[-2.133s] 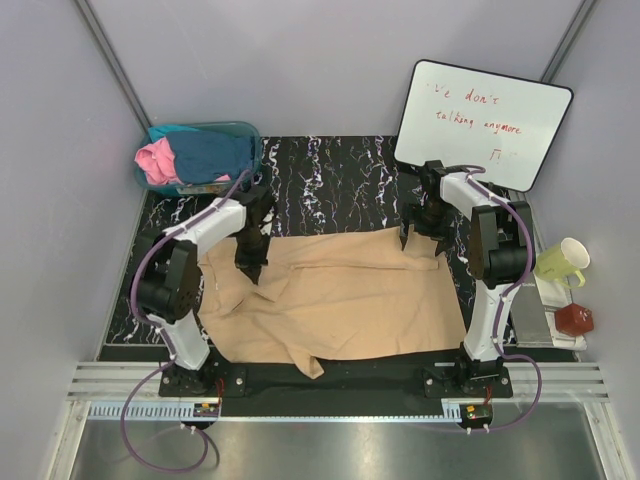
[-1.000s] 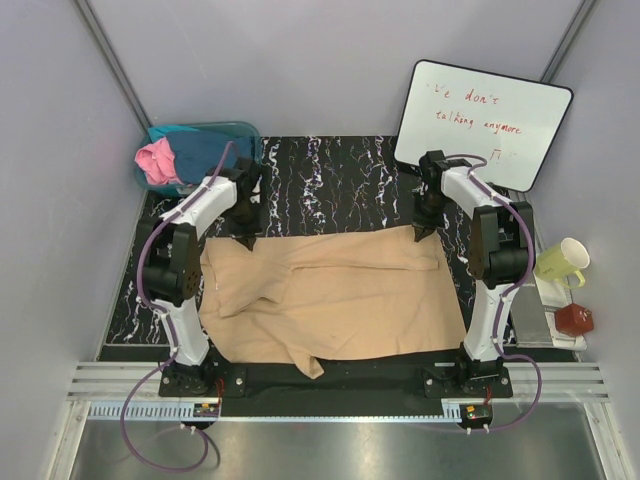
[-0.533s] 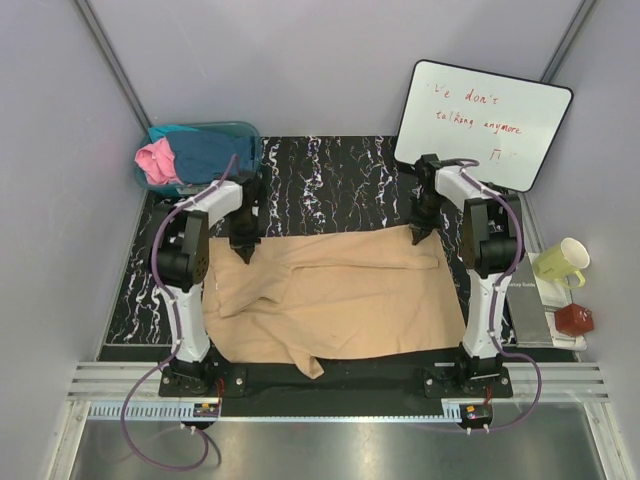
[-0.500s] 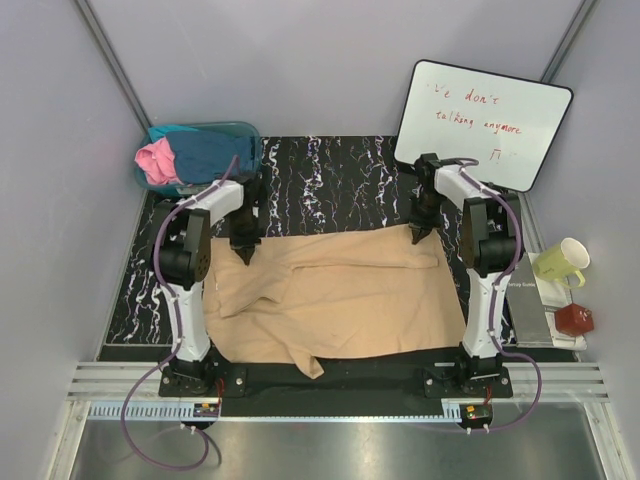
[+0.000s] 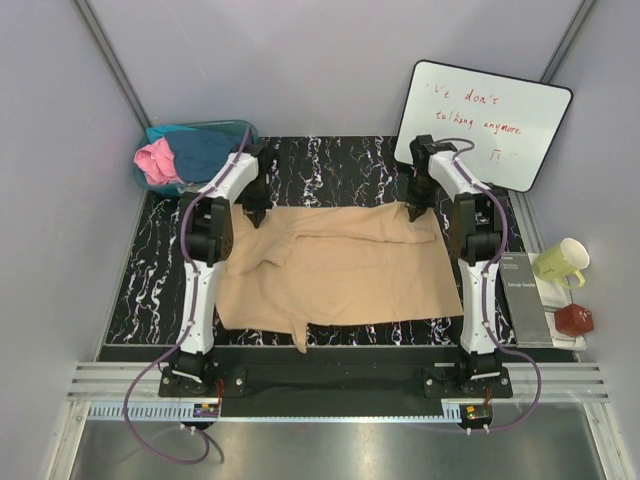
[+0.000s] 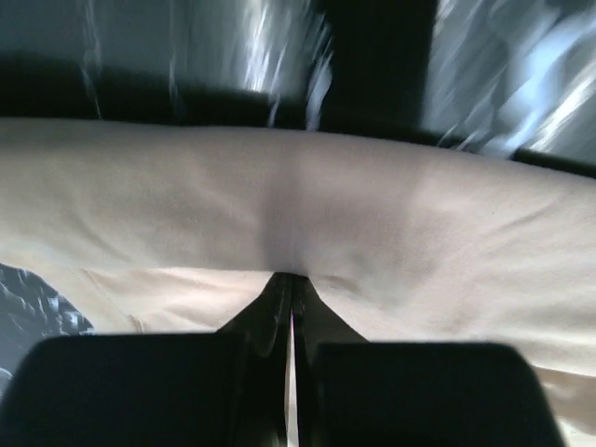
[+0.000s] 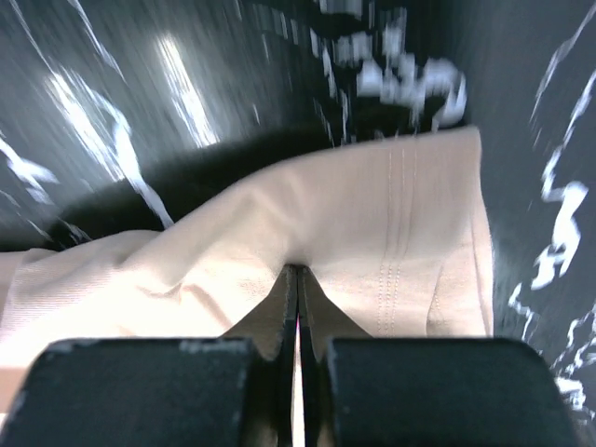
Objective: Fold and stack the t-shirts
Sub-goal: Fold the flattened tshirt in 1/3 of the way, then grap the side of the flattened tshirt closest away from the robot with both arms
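Tan t-shirt (image 5: 340, 265) lies near whiteboard (image 5: 483, 120) reading "don't talking anymore".

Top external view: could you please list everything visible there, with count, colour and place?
tan t-shirt: one, tan-beige, spread mid-table
pink garment: one, pink, in tub
teal-blue garment: one, dark teal, in tub
tub: one, see-through teal, far left corner
whiteboard: one, white, red writing, far right
mug: one, pale yellow-green, right of table
booklet: one, grey, beside mug
small red object: one, right of booklet
table: one, black, white veins
left gripper: black, pinching shirt's far edge
right gripper: black, pinching shirt's far edge
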You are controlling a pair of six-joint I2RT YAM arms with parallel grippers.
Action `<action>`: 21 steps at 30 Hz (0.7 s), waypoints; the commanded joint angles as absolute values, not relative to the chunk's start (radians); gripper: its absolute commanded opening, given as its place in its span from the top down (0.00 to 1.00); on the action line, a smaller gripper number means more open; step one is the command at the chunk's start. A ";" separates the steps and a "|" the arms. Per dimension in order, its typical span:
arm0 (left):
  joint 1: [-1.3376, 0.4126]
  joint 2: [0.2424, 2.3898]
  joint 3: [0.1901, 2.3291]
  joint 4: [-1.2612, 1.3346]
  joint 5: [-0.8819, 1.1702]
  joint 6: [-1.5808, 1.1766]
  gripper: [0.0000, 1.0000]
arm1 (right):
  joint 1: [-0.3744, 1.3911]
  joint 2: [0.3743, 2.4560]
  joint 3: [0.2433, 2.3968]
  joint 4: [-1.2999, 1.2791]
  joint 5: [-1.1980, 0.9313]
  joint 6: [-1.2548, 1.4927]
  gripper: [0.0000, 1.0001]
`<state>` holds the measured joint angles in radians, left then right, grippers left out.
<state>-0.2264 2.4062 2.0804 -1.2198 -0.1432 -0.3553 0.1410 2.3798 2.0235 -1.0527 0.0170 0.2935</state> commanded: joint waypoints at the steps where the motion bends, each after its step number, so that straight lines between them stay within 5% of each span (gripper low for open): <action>1: -0.221 2.568 2.331 -1.167 -0.187 -0.354 1.00 | 0.137 2.474 2.123 -0.968 0.090 0.325 1.00; 4: -0.221 2.568 2.408 -1.167 -0.179 -0.354 1.00 | 0.137 2.493 2.177 -0.969 0.100 0.327 1.00; 9: -0.232 2.235 2.154 -1.019 -0.144 -0.328 1.00 | 0.137 2.337 2.126 -0.965 0.104 0.311 1.00; 12: -0.242 2.018 1.991 -0.979 -0.117 -0.328 0.79 | 0.138 2.187 2.050 -0.959 0.075 0.302 0.97; 13: -0.245 1.967 1.950 -0.977 -0.091 -0.331 0.54 | 0.137 2.145 2.001 -0.959 0.068 0.305 0.95; 16: -0.252 1.771 1.766 -0.968 -0.072 -0.340 0.16 | 0.137 1.984 1.884 -0.939 0.005 0.299 0.89; 19: -0.250 1.585 1.564 -0.966 -0.086 -0.370 0.05 | 0.138 1.847 1.759 -0.917 -0.090 0.317 0.83; 21: -0.247 1.455 1.412 -0.965 -0.072 -0.403 0.08 | 0.140 1.767 1.692 -0.902 -0.170 0.324 0.84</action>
